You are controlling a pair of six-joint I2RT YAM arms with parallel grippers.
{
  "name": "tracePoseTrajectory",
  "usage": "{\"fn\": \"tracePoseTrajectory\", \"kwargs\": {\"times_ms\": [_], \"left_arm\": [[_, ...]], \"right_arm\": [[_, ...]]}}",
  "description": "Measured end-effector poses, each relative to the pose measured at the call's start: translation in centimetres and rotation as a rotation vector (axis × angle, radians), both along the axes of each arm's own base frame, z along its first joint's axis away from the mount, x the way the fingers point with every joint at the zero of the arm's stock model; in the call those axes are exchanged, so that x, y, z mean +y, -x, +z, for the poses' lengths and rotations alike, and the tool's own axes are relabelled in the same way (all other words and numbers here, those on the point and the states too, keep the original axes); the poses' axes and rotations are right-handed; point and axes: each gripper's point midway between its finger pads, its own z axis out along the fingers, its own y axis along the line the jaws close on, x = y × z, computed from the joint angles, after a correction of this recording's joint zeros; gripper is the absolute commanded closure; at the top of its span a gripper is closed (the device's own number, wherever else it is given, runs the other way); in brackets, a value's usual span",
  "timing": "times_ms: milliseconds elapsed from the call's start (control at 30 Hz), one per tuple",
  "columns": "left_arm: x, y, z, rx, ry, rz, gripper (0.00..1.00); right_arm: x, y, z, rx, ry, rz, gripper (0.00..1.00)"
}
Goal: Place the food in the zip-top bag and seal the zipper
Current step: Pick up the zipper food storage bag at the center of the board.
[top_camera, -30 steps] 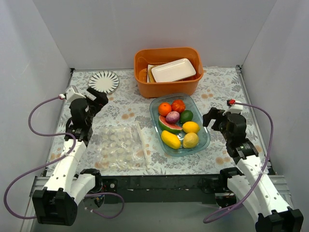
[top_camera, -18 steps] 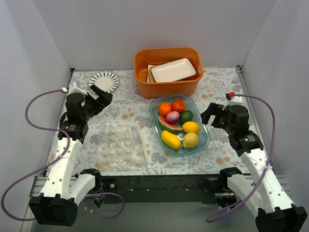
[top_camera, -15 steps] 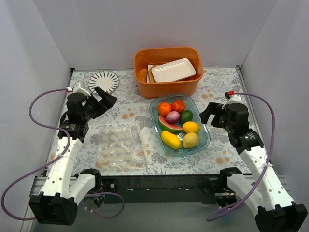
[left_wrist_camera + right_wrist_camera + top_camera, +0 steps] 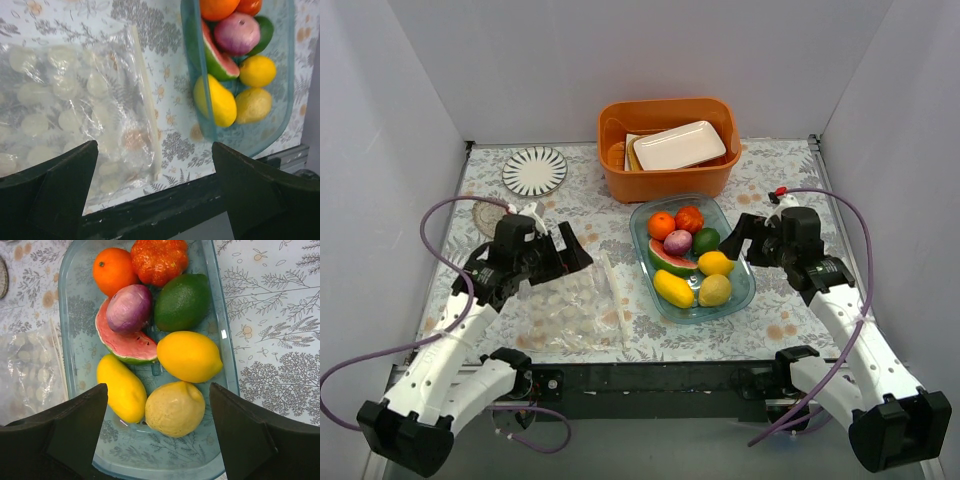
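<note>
The clear dotted zip-top bag (image 4: pixel 560 305) lies flat on the table, its whitish zipper (image 4: pixel 615 292) along the right edge. It is empty. My left gripper (image 4: pixel 572 254) is open above the bag's far edge; in the left wrist view (image 4: pixel 154 150) the bag (image 4: pixel 60 110) and zipper (image 4: pixel 146 110) lie between its fingers. The food sits in the blue-tinted tray (image 4: pixel 642 213): orange (image 4: pixel 114 270), tomato (image 4: pixel 159 259), onion (image 4: pixel 129 308), green fruit (image 4: pixel 182 301), watermelon slice (image 4: pixel 125 346), mango (image 4: pixel 121 387) and two lemons (image 4: pixel 189 356). My right gripper (image 4: pixel 740 238) is open and empty above the tray's right side (image 4: pixel 157 390).
An orange bin (image 4: pixel 666 170) holding a white tray (image 4: pixel 680 145) stands at the back centre. A striped plate (image 4: pixel 534 170) lies at the back left. The table's black front rail (image 4: pixel 650 380) runs just below the bag and tray.
My left arm has swung right and forward from the left edge to over the bag. My right gripper has moved left towards the tray. The bag and the food have not moved.
</note>
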Motion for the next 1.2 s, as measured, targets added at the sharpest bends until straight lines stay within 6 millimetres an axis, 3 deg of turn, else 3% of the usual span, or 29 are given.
{"fn": "tracePoseTrajectory", "kwargs": {"times_ms": [100,267,467,700,967,1200], "left_arm": [[-1.2,1.4,-2.5,0.077,-0.054,-0.041,0.02],[-2.7,2.0,-6.4,0.196,-0.184,-0.049,0.02],[-4.1,3.0,-7.6,0.235,-0.224,-0.021,0.02],[-7.5,3.6,-10.4,0.301,-0.308,-0.046,0.02],[-7.6,2.8,-10.2,0.284,-0.284,0.021,0.04],[-5.7,2.6,-11.3,0.303,-0.362,0.112,0.11]], "right_arm": [[0.2,-0.2,0.5,-0.001,-0.013,-0.004,0.11],[0.5,-1.0,1.5,-0.008,-0.006,0.004,0.1],[0.3,-1.1,1.6,0.013,0.035,0.029,0.1],[0.2,-0.3,1.0,0.046,0.052,0.044,0.1],[0.4,0.0,1.3,0.041,0.045,0.067,0.09],[0.6,-0.4,2.9,0.01,0.054,0.091,0.09]]}}
